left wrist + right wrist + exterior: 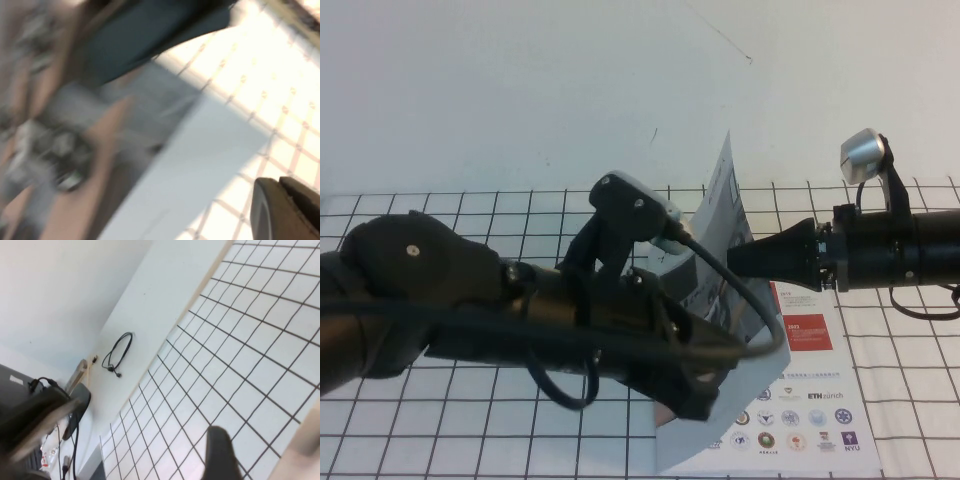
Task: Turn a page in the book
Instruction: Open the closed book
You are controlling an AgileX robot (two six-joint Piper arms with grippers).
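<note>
The book (807,400) lies open on the grid mat, its inner leaf showing a red square and logo rows. The page (728,200) stands nearly upright above it, curling over at its lower edge. My right gripper (734,258) reaches in from the right and meets the page's free edge at mid-height. In the right wrist view (265,445) it is open: one dark finger (220,455) shows, with the blurred page (305,450) beside it. My left gripper (698,398) is raised in front of the page and is shut and empty. In the left wrist view (282,192) the page (190,170) is blurred.
The left arm (520,300) stretches across the table's middle and hides the book's spine side. The grid mat (900,420) covers the table around the book. A loose black cable (117,352) lies on the white surface beyond the mat.
</note>
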